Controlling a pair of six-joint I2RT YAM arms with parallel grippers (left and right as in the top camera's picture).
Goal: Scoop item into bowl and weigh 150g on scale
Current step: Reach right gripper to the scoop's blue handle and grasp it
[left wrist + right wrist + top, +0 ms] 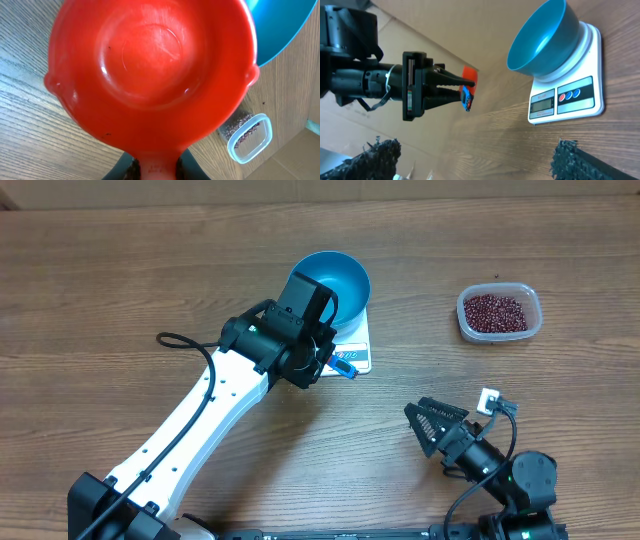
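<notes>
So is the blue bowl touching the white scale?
Touching. The right wrist view shows the bowl standing with its base on top of the scale, with no gap under it.

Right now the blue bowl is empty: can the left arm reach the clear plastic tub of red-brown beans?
Probably yes: only bare table separates the left gripper from the clear plastic tub.

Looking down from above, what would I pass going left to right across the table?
Blue bowl → the robot's right hand → clear tub holding beans.
</notes>
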